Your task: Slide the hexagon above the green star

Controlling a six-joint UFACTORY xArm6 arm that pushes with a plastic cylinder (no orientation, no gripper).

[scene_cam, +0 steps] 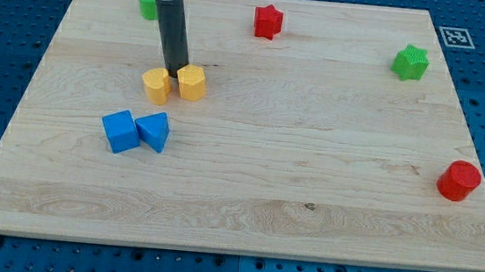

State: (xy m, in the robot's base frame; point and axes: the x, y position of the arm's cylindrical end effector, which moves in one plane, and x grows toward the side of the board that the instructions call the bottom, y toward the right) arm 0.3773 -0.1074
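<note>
My tip (176,72) rests on the board just above and between two yellow blocks. The right one is a yellow hexagon (155,85); the left yellow block looks heart-shaped. The tip touches or nearly touches both. The green star (411,63) sits far off at the view's upper right. The rod rises from the tip toward the view's top.
A green block (147,4) is partly hidden behind the rod at the top left. A red star (268,21) sits top centre. A red cylinder (459,180) is at the right. A blue cube (120,131) and a blue triangular block (153,131) lie below the yellow blocks.
</note>
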